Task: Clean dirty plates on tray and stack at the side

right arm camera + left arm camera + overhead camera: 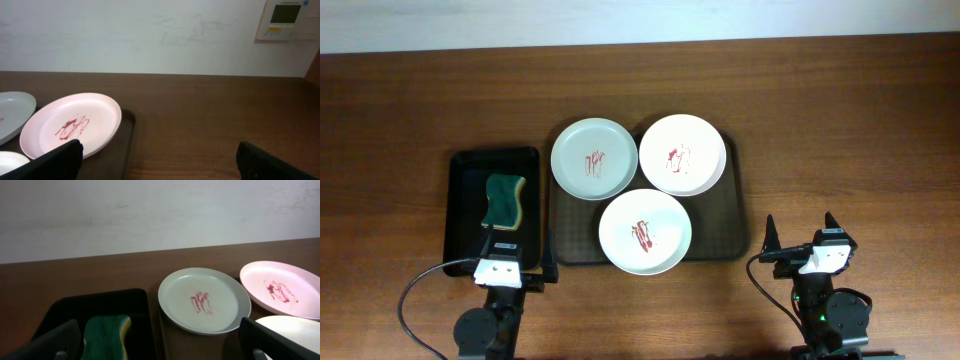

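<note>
I am seeing the table (820, 120) showing as dark wood with a fine grain and a soft satin sheen. The three plates (570, 145) are looking smooth, glossy and pale, though I cannot tell whether they are plastic or glazed ware, and the red smears (592, 162) on them are lying thin and dull. The brown tray (735, 215) is looking like matt plastic, while the black tray (465, 190) is shining slightly more. The sponge (504, 200) is showing a coarse green scouring face over yellow foam. My right fingers (50, 162) are looking matt black.

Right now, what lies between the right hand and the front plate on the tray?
In the overhead view, nothing loose: just bare floor and rim of the tray, then a strip of table, separate the right hand from the front plate.
</note>
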